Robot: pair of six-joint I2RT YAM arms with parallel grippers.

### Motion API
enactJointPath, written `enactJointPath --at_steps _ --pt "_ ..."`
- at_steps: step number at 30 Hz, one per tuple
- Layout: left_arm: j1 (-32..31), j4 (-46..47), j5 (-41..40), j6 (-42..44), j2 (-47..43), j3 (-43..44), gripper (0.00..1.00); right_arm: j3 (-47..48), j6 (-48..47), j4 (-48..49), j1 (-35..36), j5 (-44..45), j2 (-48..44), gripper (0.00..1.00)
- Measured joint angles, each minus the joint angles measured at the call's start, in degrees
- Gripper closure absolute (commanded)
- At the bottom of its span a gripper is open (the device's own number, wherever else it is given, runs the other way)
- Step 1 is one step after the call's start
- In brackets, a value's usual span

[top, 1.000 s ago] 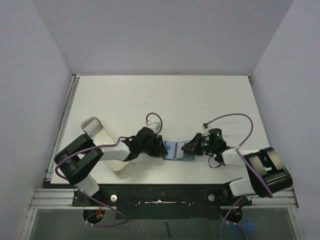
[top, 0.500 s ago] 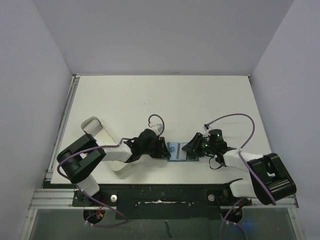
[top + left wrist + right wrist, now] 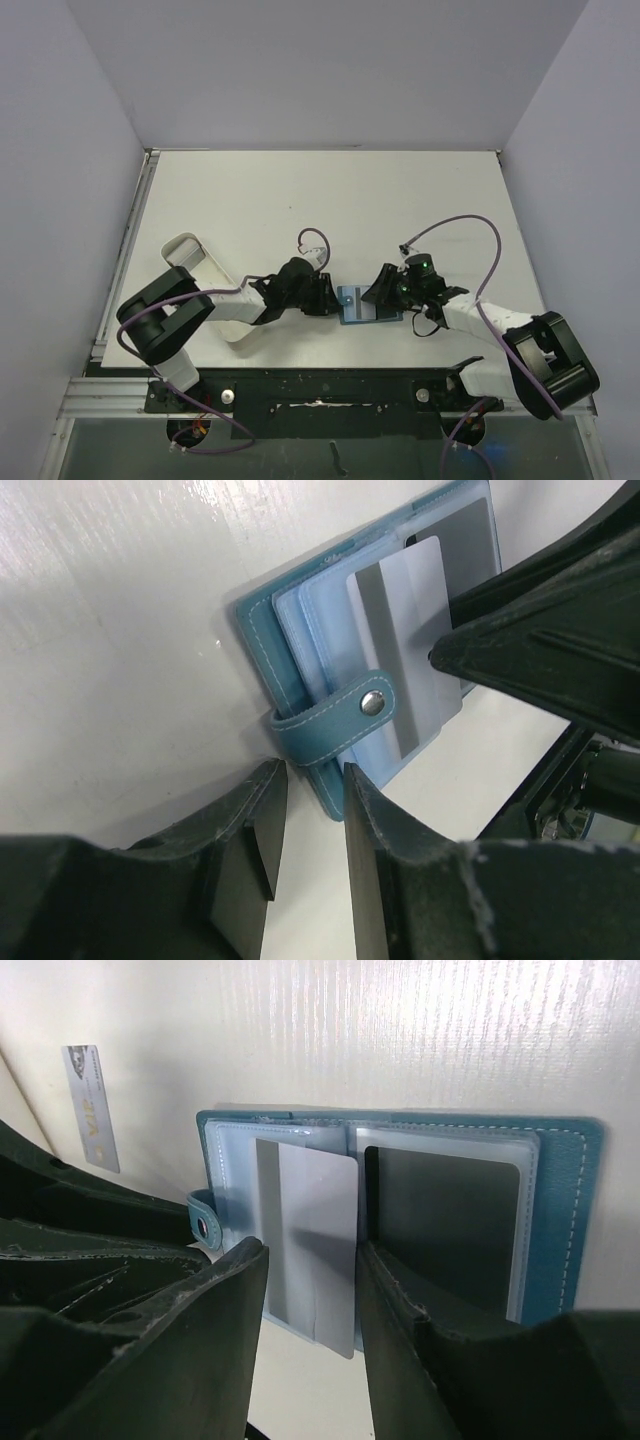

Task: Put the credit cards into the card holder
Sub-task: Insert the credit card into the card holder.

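Card holder [image 3: 362, 303] lies open on the surface between my grippers, one card [image 3: 320, 1200] seemingly half-sleeved, another card [image 3: 90, 1105] loose outside. My right gripper [image 3: 310, 1248] is parted around the sleeved one; left gripper [image 3: 311, 780] narrowly parted.

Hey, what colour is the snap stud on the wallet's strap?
Shiny silver stud on the teal strap; the left wrist view shows it best.

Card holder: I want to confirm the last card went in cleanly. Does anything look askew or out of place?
Yes. The pale card on the card holder's strap-side page sits slightly tilted and sticks out of its pocket toward the holder's fold, so it is not fully seated. Another card lies loose on the table.
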Motion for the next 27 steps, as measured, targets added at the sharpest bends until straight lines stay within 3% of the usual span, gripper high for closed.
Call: enactJointPath --at_steps 7,10,17,27 --pt "0.0 0.9 0.1 0.0 1.7 1.1 0.78 4.2 -2.2 -8.0 2.4 5.0 -0.1 0.48" --pt "0.0 1.2 0.1 0.0 1.9 1.2 0.79 4.5 -2.9 -10.4 2.5 6.7 -1.3 0.50" --pt "0.0 1.7 0.3 0.0 2.6 1.5 0.83 4.6 -4.2 -12.5 3.4 8.2 -2.0 0.68" --pt "0.0 3.2 1.0 0.0 4.3 2.5 0.86 4.6 -4.4 -11.2 4.6 7.6 -1.5 0.58"
